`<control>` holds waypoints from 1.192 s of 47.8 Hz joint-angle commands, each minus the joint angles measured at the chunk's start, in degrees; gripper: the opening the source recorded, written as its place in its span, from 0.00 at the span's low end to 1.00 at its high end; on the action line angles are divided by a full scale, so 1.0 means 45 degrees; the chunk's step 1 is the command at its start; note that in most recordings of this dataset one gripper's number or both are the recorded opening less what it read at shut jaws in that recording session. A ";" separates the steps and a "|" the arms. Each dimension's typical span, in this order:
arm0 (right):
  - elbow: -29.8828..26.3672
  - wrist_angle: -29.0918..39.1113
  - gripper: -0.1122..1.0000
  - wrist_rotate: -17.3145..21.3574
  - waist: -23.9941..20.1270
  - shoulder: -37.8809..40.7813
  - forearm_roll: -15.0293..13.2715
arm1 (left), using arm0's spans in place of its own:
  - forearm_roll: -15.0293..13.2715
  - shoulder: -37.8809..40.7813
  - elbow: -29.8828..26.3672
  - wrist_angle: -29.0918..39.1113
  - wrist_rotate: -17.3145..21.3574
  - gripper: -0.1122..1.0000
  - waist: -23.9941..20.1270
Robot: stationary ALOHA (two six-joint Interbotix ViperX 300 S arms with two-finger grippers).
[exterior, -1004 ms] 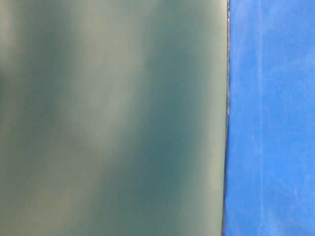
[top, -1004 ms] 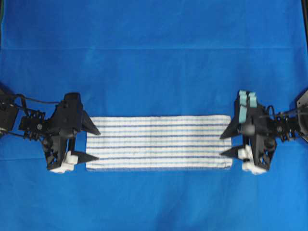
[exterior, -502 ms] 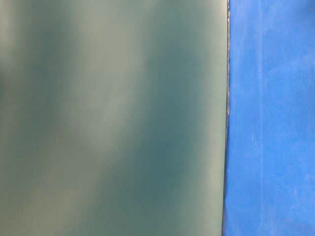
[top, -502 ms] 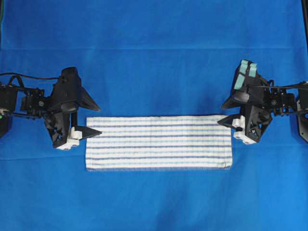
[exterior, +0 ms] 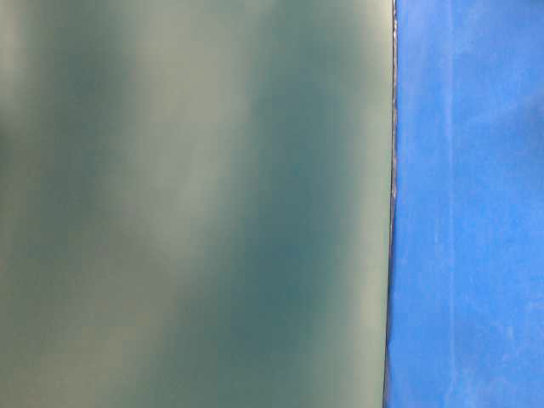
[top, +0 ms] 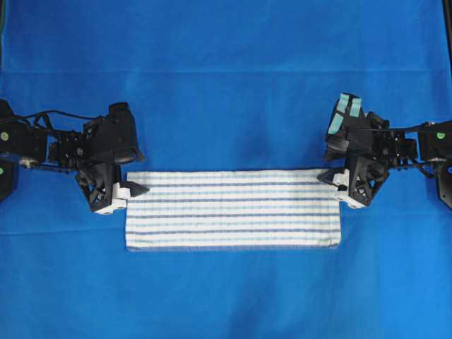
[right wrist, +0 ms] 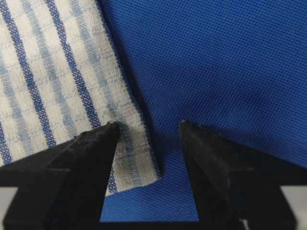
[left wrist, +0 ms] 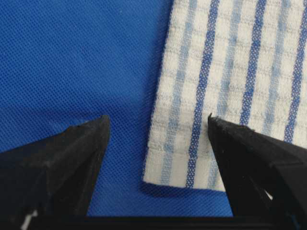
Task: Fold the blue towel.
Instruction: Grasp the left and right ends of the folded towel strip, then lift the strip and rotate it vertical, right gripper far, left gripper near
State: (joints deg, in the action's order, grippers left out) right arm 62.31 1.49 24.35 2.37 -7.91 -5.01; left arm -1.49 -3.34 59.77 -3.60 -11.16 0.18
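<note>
The blue towel [top: 233, 209], white with thin dark-blue and light-blue stripes, lies flat as a long rectangle on the blue table cloth [top: 226, 85]. My left gripper [top: 141, 175] is open at the towel's far left corner. In the left wrist view [left wrist: 158, 127] the hemmed corner [left wrist: 182, 163] lies between the spread fingers [left wrist: 81, 148]. My right gripper [top: 323, 168] is open at the far right corner. In the right wrist view [right wrist: 148, 125] the corner [right wrist: 139, 165] lies between the fingers, with one finger [right wrist: 96, 148] over the towel's edge. Nothing is gripped.
The plain blue table cloth covers the whole table around the towel. The table-level view shows only a blurred grey-green surface [exterior: 195, 204] and a strip of blue cloth [exterior: 467, 204] at the right.
Both grippers have moved from the middle of the towel's short edges to its far corners and tipped down toward the cloth. The towel has not moved.
</note>
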 commanded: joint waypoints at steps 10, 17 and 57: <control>-0.0039 -0.0039 0.59 0.0020 -0.0137 -0.0020 -0.0020 | 0.0000 -0.0078 -0.0098 0.0176 -0.0137 0.60 -0.0020; -0.0059 -0.0039 0.32 0.0000 -0.0371 -0.0020 -0.0020 | 0.0000 -0.0059 -0.0176 0.0723 -0.0215 0.27 0.0000; -0.0918 0.3125 0.11 -0.0020 -0.0430 -0.4473 -0.0078 | 0.0020 -0.3867 -0.1289 0.3301 -0.0020 0.11 0.0098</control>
State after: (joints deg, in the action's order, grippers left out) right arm 59.85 13.36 24.35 0.53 -24.08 -5.01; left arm -1.49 -17.58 55.28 10.99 -11.16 0.35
